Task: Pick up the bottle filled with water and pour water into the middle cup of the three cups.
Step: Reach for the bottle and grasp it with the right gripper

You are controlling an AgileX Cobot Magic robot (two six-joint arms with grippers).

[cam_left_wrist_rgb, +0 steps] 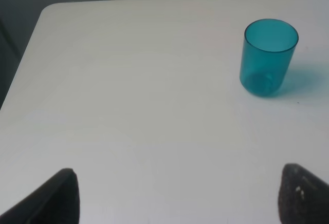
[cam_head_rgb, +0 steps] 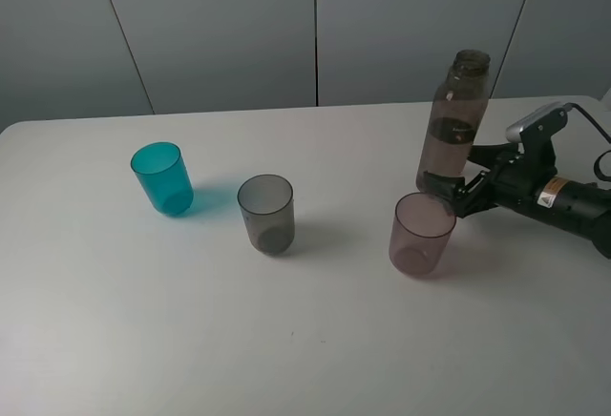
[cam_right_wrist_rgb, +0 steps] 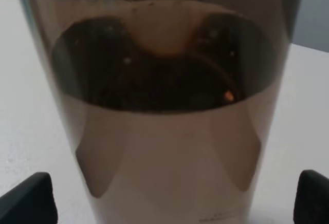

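The smoky-brown bottle (cam_head_rgb: 456, 125) stands upright at the right rear of the table, partly filled with water. It fills the right wrist view (cam_right_wrist_rgb: 164, 121). My right gripper (cam_head_rgb: 461, 176) is open with one finger on each side of the bottle's lower body (cam_right_wrist_rgb: 175, 198), with a gap showing on both sides. The three cups stand in a row: the teal cup (cam_head_rgb: 162, 177), the smoky-grey middle cup (cam_head_rgb: 265, 213) and the pinkish-mauve cup (cam_head_rgb: 422, 235), which is just in front of the bottle. My left gripper (cam_left_wrist_rgb: 177, 198) is open and empty, with the teal cup (cam_left_wrist_rgb: 268, 57) ahead of it.
The white table (cam_head_rgb: 286, 340) has a rounded far-left corner (cam_left_wrist_rgb: 49, 11). A grey panelled wall (cam_head_rgb: 315, 25) runs behind it. The right arm (cam_head_rgb: 563, 197) lies low over the table's right edge.
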